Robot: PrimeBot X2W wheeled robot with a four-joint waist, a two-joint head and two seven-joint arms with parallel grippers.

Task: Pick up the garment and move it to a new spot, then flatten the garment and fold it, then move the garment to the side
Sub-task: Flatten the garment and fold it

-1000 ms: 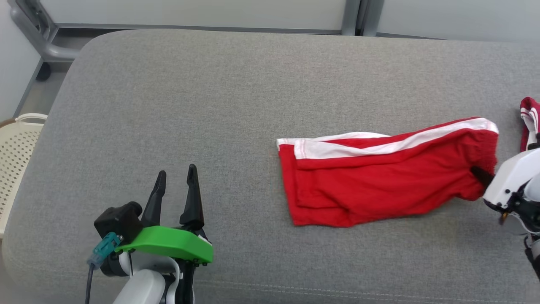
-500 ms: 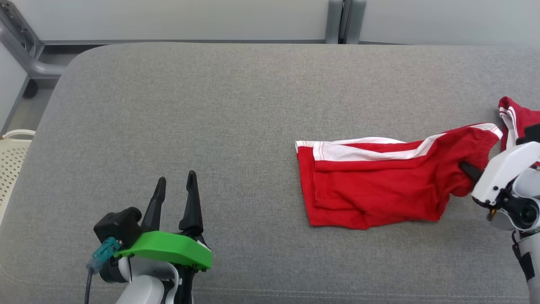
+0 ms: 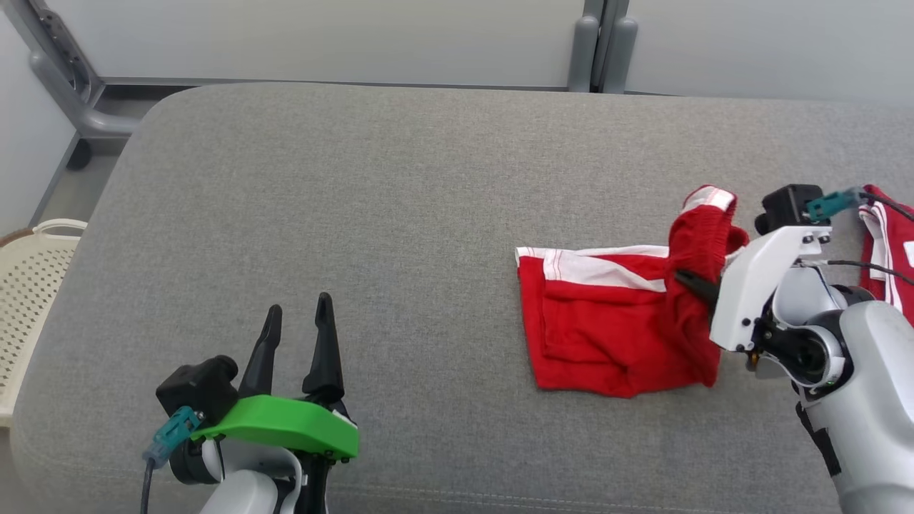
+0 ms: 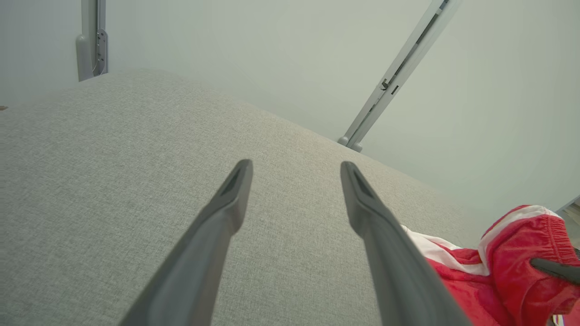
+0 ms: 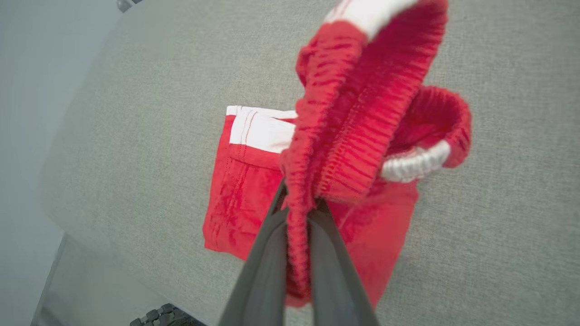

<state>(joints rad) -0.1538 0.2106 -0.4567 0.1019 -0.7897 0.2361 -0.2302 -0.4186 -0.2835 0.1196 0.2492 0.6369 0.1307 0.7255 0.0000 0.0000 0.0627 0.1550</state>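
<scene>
The garment (image 3: 600, 328) is a pair of red shorts with white side stripes, lying on the grey cushion right of centre. My right gripper (image 3: 689, 280) is shut on its elastic waistband (image 5: 344, 136), which it holds lifted and carried back over the leg part still flat on the cushion. In the right wrist view my right gripper (image 5: 297, 206) has the bunched waistband pinched between its dark fingers. My left gripper (image 3: 296, 307) hovers open at the lower left, well apart from the shorts, with nothing between its fingers (image 4: 231, 199). The shorts (image 4: 507, 267) appear at the left wrist view's lower right.
The grey cushion (image 3: 357, 214) stretches wide with free room on its left half. Another red and white garment (image 3: 885, 243) lies at the far right edge. A cream perforated basket (image 3: 28, 285) stands off the cushion's left side. Grey metal posts (image 3: 600, 43) rise behind.
My right gripper has lifted the waistband end and carried it left over the shorts, so the shorts now lie half as long. The head view has shifted. The left arm stayed put.
</scene>
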